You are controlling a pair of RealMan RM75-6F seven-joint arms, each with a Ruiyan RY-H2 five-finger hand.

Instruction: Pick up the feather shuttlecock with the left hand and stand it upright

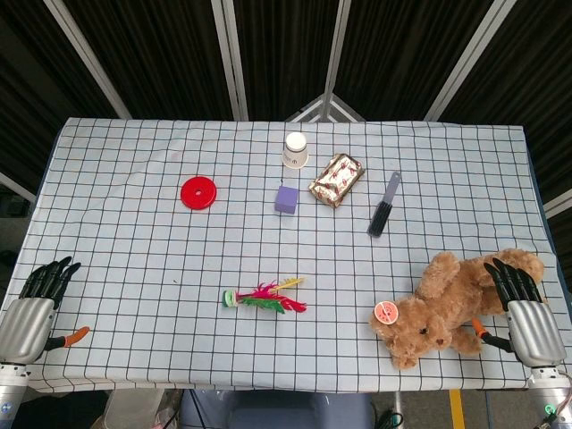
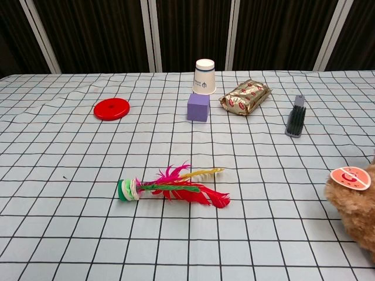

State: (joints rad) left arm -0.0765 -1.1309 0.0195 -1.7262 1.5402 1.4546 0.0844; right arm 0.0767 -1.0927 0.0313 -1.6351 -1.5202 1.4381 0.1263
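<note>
The feather shuttlecock (image 1: 264, 298) (image 2: 170, 190) lies on its side near the front middle of the checked table, its green and white base to the left and its red, pink and yellow feathers to the right. My left hand (image 1: 37, 304) hovers above the front left edge of the table, far left of the shuttlecock, fingers stretched out and holding nothing. At the front right edge my right hand (image 1: 521, 308) hovers with fingers extended over the teddy bear's legs, also holding nothing. Neither hand appears in the chest view.
A brown teddy bear (image 1: 451, 304) (image 2: 357, 202) lies at the front right. Further back sit a red disc (image 1: 199, 193) (image 2: 112, 109), a purple cube (image 1: 287, 198) (image 2: 198, 107), an upturned paper cup (image 1: 296, 149) (image 2: 204, 76), a foil snack pack (image 1: 336, 179) (image 2: 245, 98) and a dark brush (image 1: 385, 206) (image 2: 296, 118).
</note>
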